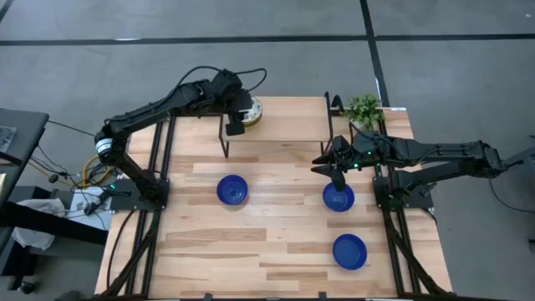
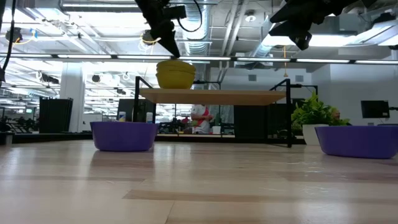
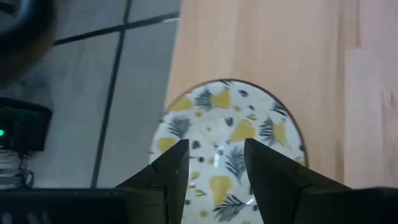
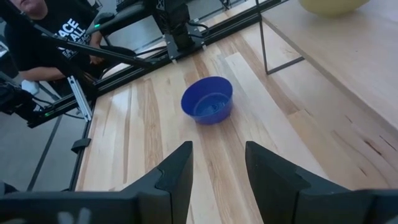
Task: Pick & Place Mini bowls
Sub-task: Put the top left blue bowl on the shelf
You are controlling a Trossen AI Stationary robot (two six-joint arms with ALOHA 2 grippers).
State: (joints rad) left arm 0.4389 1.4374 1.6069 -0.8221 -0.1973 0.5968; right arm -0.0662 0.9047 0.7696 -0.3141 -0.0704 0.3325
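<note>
Left gripper [image 3: 214, 165] hangs jaws apart, holding nothing, right over the white floral-patterned mini bowl [image 3: 229, 146] on the raised wooden shelf [image 1: 284, 117], probably lined up to grab it or just let go. Right gripper [image 1: 338, 174] also parted and empty, above one glossy blue bowl [image 1: 338, 199]. Two more blue bowls [image 1: 232, 190] [image 1: 349, 251] sit on the wooden table [image 1: 276, 242]

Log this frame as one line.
left gripper: open above floral bowl on shelf | right gripper: open above blue bowl
</note>
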